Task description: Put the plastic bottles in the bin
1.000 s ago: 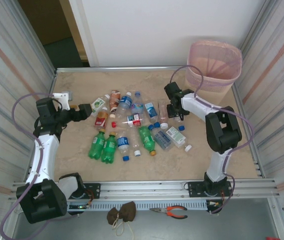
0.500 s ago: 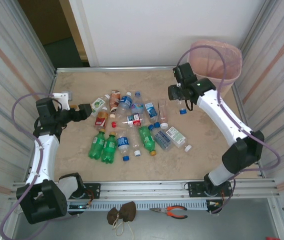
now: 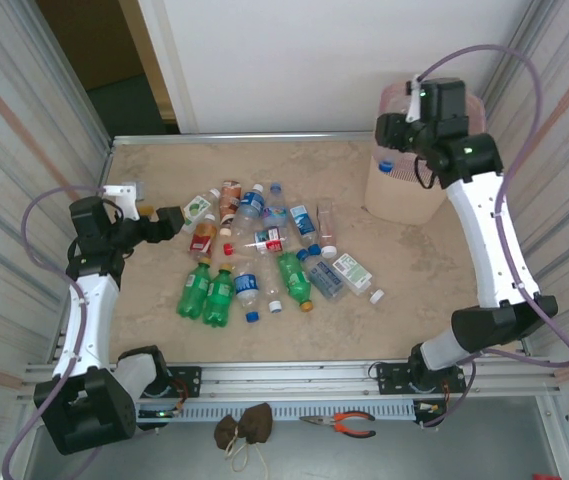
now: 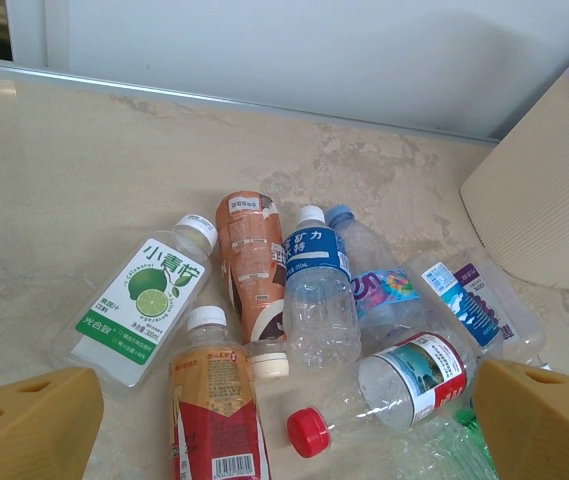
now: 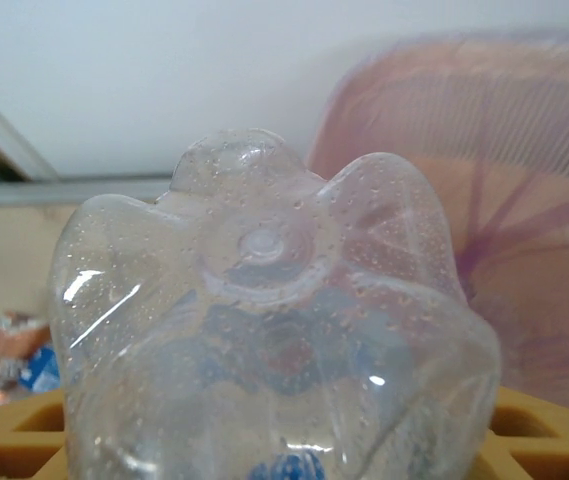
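My right gripper [image 3: 394, 150] clamps a clear, petal-bottomed plastic bottle [image 5: 264, 320] by the ribbed pale pink bin's [image 3: 404, 197] rim. My left gripper [image 3: 169, 222] gapes empty beside the bottle pile [image 3: 264, 250]; one green lime label [image 4: 146, 303] reads 小青柠.

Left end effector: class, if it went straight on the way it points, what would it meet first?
Probably the red-labelled bottle just ahead of the left end effector; depth is unclear.

Plastic bottles [image 3: 264, 243] (clear and green, mostly lying flat) cluster mid-surface; one clear bottle [image 5: 264, 300] hangs cap-down beside the pink bin [image 3: 404, 195].
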Available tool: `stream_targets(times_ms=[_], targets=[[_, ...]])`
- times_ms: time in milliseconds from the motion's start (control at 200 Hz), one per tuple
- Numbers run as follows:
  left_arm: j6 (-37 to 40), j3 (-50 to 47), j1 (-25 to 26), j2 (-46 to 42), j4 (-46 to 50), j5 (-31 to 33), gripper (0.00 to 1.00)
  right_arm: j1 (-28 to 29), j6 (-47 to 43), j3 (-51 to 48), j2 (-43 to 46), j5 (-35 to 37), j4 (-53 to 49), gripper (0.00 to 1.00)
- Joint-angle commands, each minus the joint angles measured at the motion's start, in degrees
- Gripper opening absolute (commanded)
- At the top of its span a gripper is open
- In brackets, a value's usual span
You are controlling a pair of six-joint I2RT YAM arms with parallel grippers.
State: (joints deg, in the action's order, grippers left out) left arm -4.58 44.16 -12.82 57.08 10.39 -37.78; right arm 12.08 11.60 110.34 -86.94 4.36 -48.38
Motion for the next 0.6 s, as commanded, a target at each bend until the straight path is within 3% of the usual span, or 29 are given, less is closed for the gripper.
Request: stream_targets(times_ms=[0, 316, 596], targets=[[-0.35, -0.55, -0.71, -1.05, -1.08, -0.91, 0.96, -3.65, 1.37, 5.46, -1.27, -4.75, 1.62, 0.57], [-0.15, -0.52, -0.72, -0.81, -0.92, -0.37, 0.96, -11.79, 2.38, 14.62, -7.3, -7.34, 2.04, 0.49], [0.16, -0.35, -0.71, -0.43, -0.39, 0.26, 0.96, -14.97, 1.94, 20.53, -18.01, -8.49, -4.47, 0.47]])
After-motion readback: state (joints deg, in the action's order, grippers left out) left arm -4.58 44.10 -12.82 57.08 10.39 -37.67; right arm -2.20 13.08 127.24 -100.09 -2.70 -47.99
